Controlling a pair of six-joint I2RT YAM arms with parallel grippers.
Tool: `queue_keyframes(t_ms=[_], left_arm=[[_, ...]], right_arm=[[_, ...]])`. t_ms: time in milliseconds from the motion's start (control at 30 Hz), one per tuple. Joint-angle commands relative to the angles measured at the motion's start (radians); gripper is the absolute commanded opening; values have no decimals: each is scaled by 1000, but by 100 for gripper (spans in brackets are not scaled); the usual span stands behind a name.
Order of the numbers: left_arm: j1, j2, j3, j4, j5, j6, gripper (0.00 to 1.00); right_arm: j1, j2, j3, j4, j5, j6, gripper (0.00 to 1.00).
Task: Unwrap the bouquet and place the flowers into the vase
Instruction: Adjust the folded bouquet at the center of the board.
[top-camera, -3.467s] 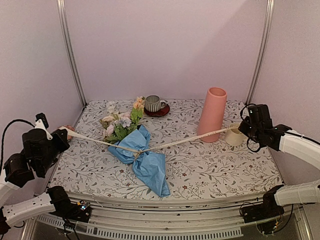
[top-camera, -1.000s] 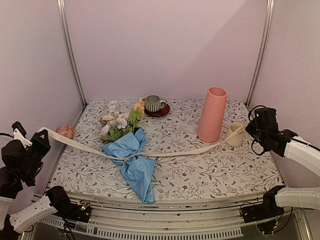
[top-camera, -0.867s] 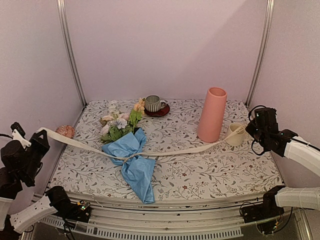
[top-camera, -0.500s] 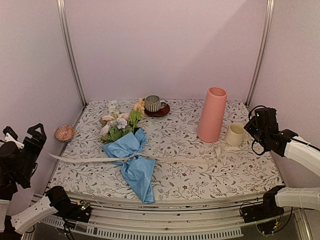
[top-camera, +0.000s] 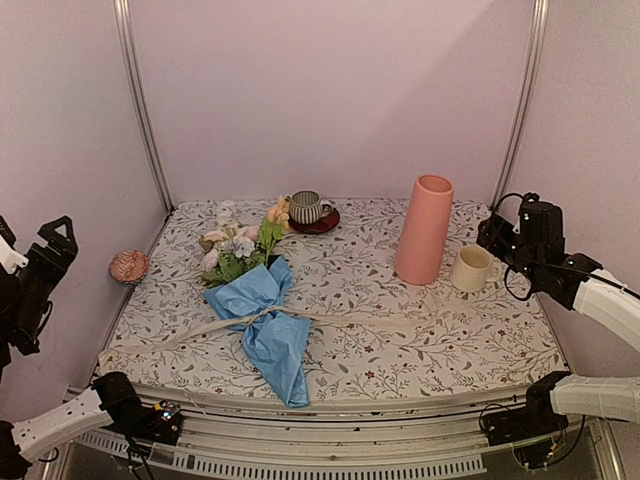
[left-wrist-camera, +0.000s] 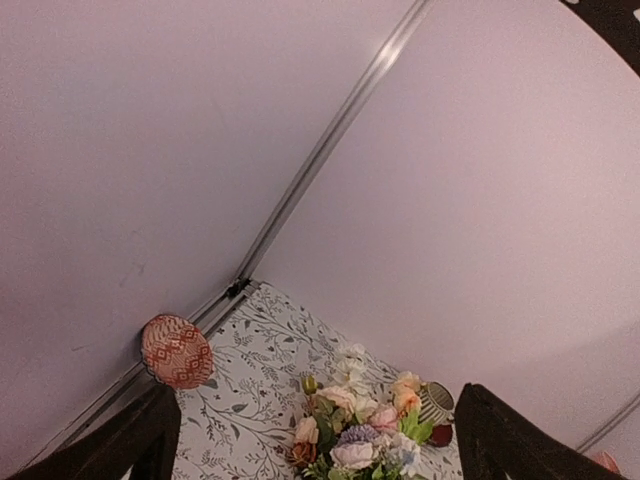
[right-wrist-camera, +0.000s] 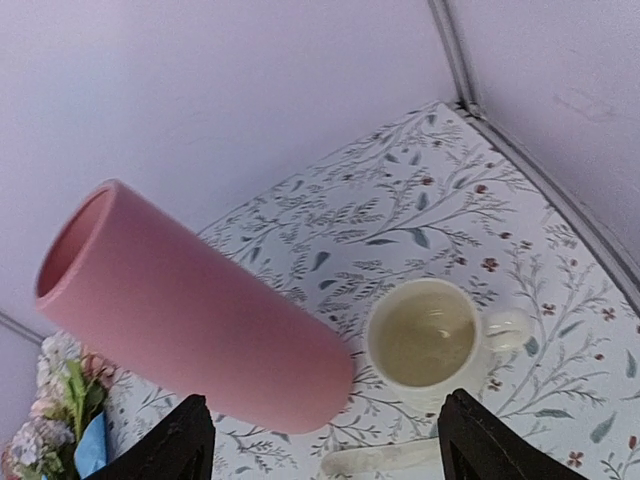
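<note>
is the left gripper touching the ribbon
Apart. Top view shows the left gripper raised off to the left, the ribbon lying slack on the table, clear space between them.

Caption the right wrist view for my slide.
Right gripper open, looking down on the cream mug beside the pink vase.

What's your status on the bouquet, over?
Left claw and right claw open, empty. Bouquet lying wrapped, ribbon slack across the blue paper. Vase upright, flowers not in it; cream mug beside it.
</note>
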Motion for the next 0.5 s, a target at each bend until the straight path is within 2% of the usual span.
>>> queue_keyframes(t_ms=[0, 100, 267, 467], left_arm=[[-4, 71, -5, 87, 225, 124, 98], [-5, 172, -29, 57, 323, 90, 98], [-6, 303, -82, 76, 483, 32, 98], [5, 319, -221, 215, 669, -59, 98]], right_arm=[[0, -13, 32, 149, -274, -143, 79], [30, 8, 30, 207, -381, -175, 80], [149, 54, 49, 270, -402, -250, 81], [262, 120, 51, 335, -432, -278, 82]])
